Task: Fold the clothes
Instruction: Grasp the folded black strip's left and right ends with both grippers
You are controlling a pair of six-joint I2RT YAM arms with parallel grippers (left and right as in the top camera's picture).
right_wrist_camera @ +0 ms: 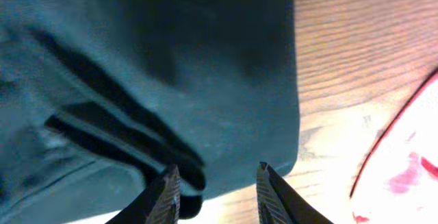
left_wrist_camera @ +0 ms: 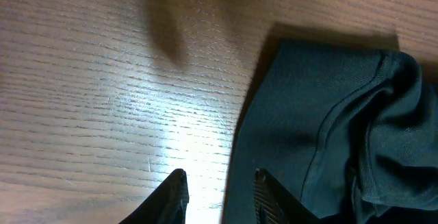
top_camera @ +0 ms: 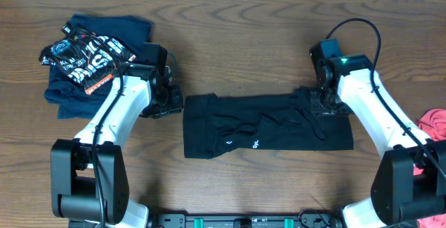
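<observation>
The clothes [top_camera: 265,127], a black garment with small white lettering, lie folded into a wide rectangle in the middle of the table. My left gripper [top_camera: 172,104] is at its left edge. In the left wrist view it [left_wrist_camera: 220,181] stands open, one finger over bare wood and the other over the garment's edge [left_wrist_camera: 321,114]. My right gripper [top_camera: 326,102] hovers over the garment's upper right part, where the cloth is bunched. Seen from the right wrist, it [right_wrist_camera: 217,183] is open above the fabric's corner [right_wrist_camera: 171,66], with nothing pinched between the fingers.
A navy garment with white-and-orange print [top_camera: 90,61] lies at the back left beside the left arm. A coral-red garment [top_camera: 435,127] sits at the right edge, and shows as a pale and red shape [right_wrist_camera: 410,162] in the right wrist view.
</observation>
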